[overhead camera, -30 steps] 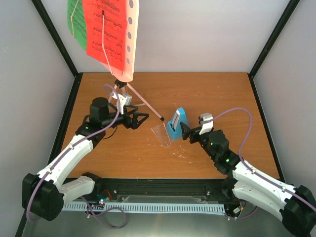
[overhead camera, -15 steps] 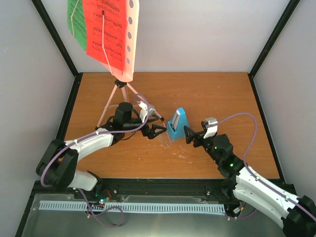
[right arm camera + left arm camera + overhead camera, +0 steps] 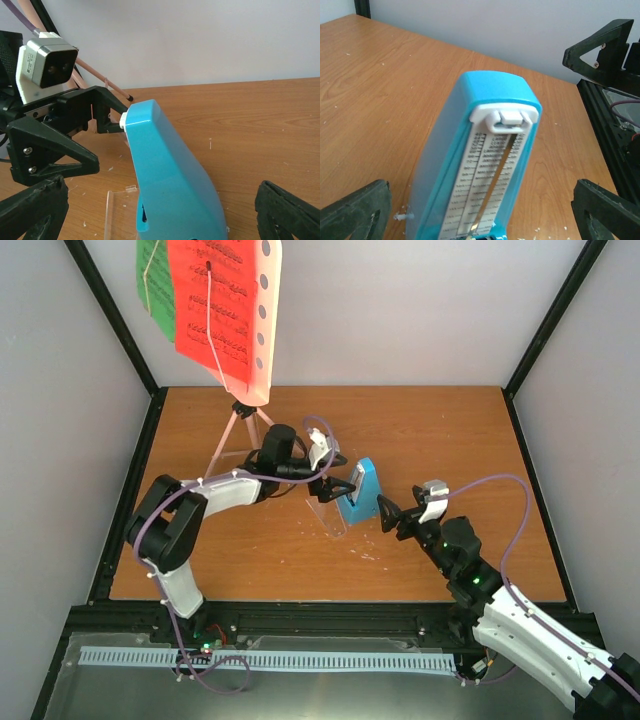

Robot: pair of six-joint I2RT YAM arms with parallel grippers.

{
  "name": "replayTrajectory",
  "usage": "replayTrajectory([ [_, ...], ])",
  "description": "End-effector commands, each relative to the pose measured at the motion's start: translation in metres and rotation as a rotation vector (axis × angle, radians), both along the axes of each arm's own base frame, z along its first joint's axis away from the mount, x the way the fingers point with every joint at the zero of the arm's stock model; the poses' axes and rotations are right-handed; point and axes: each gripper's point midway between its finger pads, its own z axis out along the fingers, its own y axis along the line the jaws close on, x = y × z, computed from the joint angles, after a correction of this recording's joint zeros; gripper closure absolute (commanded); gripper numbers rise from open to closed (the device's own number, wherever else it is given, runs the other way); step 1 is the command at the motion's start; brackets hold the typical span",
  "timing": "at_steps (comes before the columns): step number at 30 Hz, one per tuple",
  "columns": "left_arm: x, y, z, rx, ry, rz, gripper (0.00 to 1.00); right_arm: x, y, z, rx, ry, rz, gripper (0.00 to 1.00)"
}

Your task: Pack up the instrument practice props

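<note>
I count one pink music stand (image 3: pixel 263 370) at the upper left of the frame. With it are one red page (image 3: pixel 212 300) and one green page (image 3: pixel 152 280), so two pages of sheet music. Near the middle there is one blue metronome (image 3: pixel 362 492) and one clear cover (image 3: pixel 328 512). My tools number two, the left tool (image 3: pixel 342 488) and the right tool (image 3: pixel 384 514). A single bench (image 3: pixel 430 430) lies under it all.

Wears white shells (image 3: pixel 525 623) over black joints (image 3: pixel 165 532), trails a purple cable (image 3: pixel 497 479) along each arm, ends in black triangular fingers (image 3: pixel 50 155) with silver screws (image 3: pixel 30 150), carries a grey-white wrist camera (image 3: pixel 45 67) and a green light (image 3: pixel 474 580)
</note>
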Motion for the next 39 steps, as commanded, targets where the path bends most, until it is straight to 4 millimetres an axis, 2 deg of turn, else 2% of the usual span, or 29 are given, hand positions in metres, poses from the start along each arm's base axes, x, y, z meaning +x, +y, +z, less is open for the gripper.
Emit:
replayTrajectory([
  [1, 0.004, -0.010, 0.011, -0.021, -0.083, -0.069, 0.02, 0.000, -0.002, 0.000, -0.011, -0.009, -0.002, 0.00],
  [11, 0.009, -0.017, 0.002, -0.004, -0.054, -0.103, 0.16, 0.005, -0.002, 0.002, -0.017, -0.013, -0.008, 0.00],
  [24, 0.013, -0.022, -0.001, 0.007, -0.034, -0.132, 0.41, 0.004, -0.006, 0.003, -0.012, -0.016, -0.023, 0.00],
  [39, 0.009, -0.023, 0.003, -0.001, -0.029, -0.155, 0.54, 0.004, -0.009, 0.004, -0.006, -0.018, -0.034, 0.00],
])
